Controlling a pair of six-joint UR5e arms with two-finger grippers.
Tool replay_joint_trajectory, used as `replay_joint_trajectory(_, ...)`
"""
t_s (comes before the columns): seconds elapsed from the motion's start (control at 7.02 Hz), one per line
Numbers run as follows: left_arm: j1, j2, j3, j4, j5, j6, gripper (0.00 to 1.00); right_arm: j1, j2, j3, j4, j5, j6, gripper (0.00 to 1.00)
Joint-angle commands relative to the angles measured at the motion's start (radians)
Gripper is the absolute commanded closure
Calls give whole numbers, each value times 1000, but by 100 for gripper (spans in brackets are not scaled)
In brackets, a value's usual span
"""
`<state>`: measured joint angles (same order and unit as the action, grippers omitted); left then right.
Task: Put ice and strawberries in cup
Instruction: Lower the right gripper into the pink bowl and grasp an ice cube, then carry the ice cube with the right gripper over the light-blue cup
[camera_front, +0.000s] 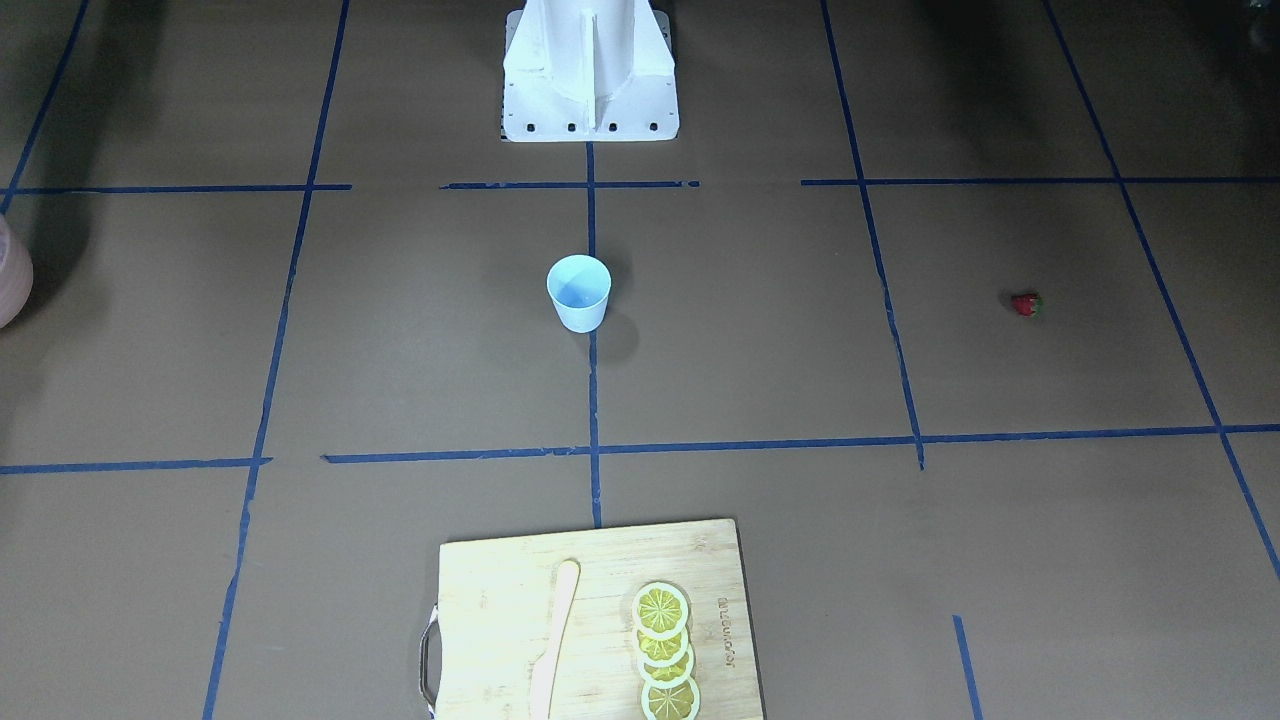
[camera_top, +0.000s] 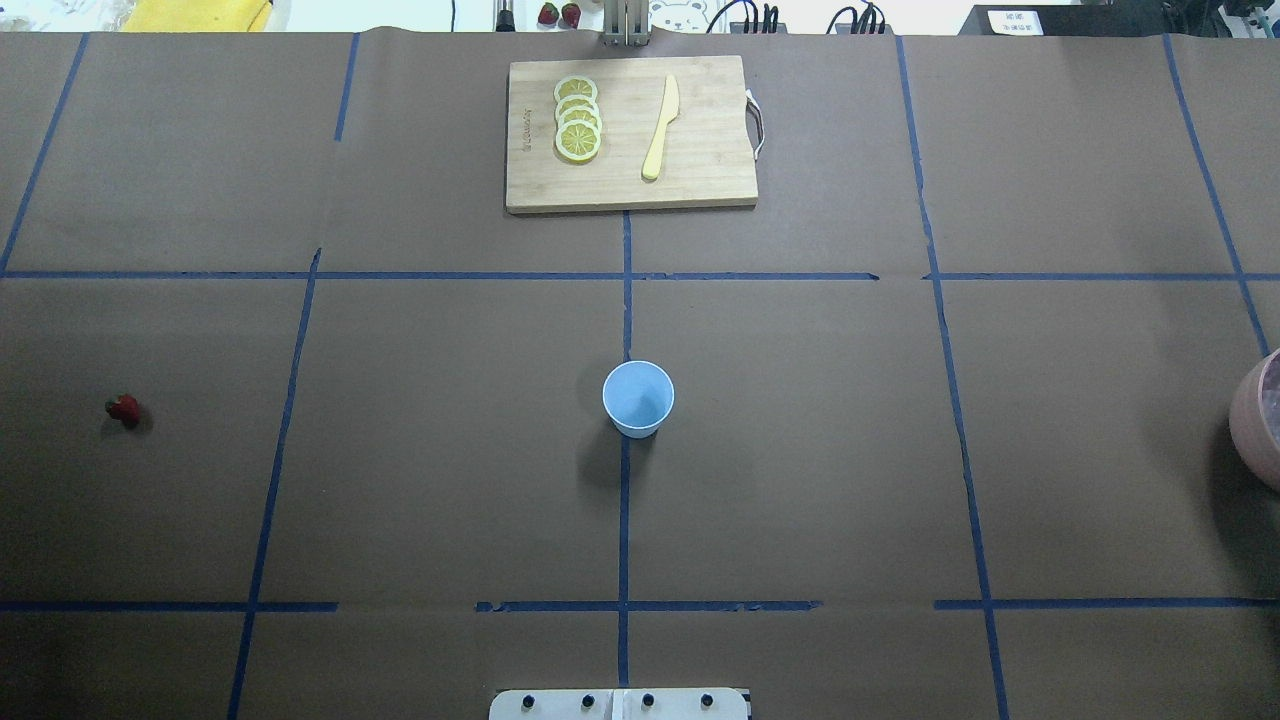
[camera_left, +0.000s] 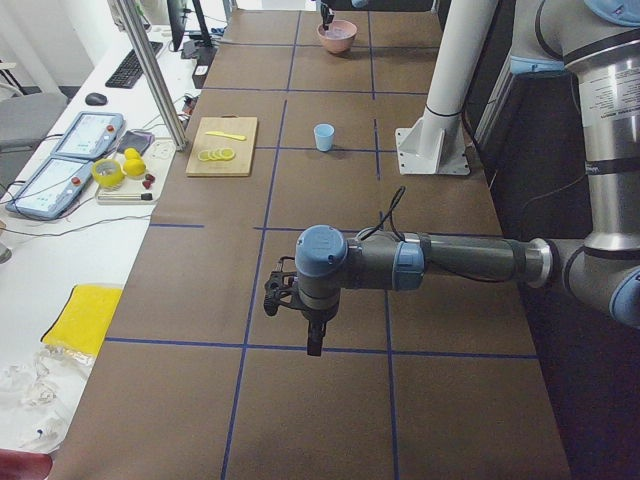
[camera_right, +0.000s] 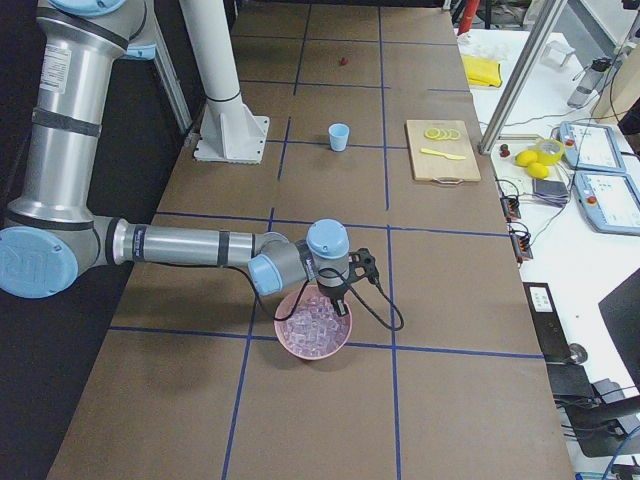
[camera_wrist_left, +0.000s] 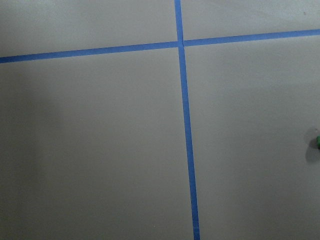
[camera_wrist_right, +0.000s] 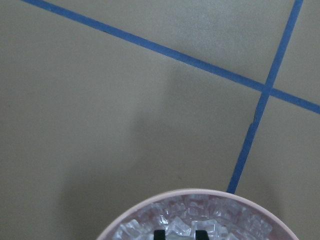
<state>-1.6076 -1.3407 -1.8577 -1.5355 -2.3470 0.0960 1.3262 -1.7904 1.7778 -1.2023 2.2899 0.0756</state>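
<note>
Pink bowl heaped with ice sits at the robot's right end of the desk. Right pincer hangs straight over it, pointing down.
- Right wrist cam catches only its two black fingertips at the bottom edge. They are parted by a modest gap, with clear cubes showing between them.
- Can't tell whether the tips touch the ice.

Left pincer is at the opposite end of the desk. Its arm is stretched out level, and the tool points down over bare brown paper just short of a blue tape line.
- It shows only in the side cam, so can't tell if it's released or clenched.
- Left wrist cam has no fingers in frame, just a tape crossing and a green sliver at the right edge, too cropped to identify.

Strawberry lies alone on the desk, far out on the robot's left and well apart from everything else.

Cup is light blue and upright at desk centre, on the middle tape line, out in front of the white robot base. It is well apart from both the bowl and the strawberry.

Wooden cutting board sits at the desk's far edge. It carries four overlapping lemon slices, with a pale knife beside them.
</note>
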Motion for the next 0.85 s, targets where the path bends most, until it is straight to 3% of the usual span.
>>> replay_joint_trajectory(0.0,0,0,0,0,0,1,0,25,81,194,-323,0,35,100)
replay_joint_trajectory(0.28,0,0,0,0,0,1,0,-8,184,247,-370,6,269,100)
replay_joint_trajectory(0.71,0,0,0,-2,-2,-1,0,-203,357,253,-372,-4,552,100)
